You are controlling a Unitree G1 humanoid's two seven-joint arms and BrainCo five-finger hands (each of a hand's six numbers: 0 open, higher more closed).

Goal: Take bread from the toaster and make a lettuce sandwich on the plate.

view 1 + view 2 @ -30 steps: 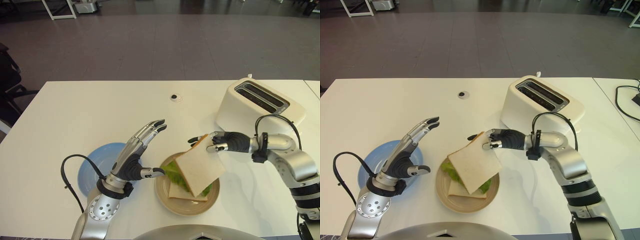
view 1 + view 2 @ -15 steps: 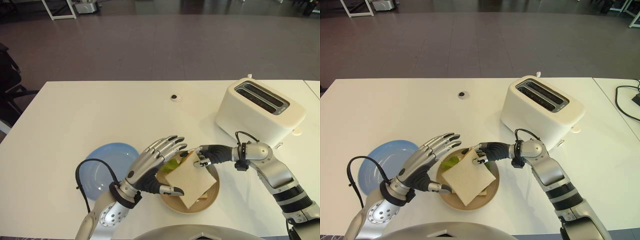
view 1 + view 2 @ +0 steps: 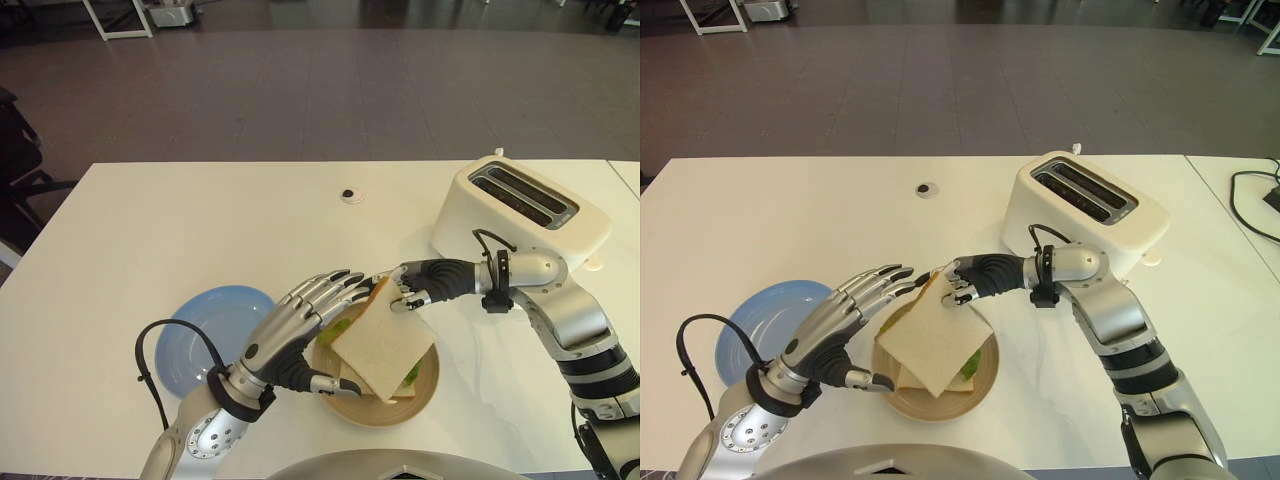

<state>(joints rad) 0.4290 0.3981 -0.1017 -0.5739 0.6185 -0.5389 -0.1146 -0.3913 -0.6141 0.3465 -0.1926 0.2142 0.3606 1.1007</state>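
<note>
On the tan plate lies a bottom bread slice with green lettuce on it. My right hand pinches the far corner of a white bread slice, which hangs tilted over the plate. Just left of that slice my left hand stands with its fingers spread, its fingertips close to the slice's upper left edge. The white toaster stands at the back right with both slots showing dark.
A blue plate lies left of the tan plate, partly behind my left arm. A small dark round fitting sits in the table's middle back. A cable crosses the neighbouring table at far right.
My right hand has carried the top slice a little to the left. My left hand stays beside the plate, having shifted slightly.
</note>
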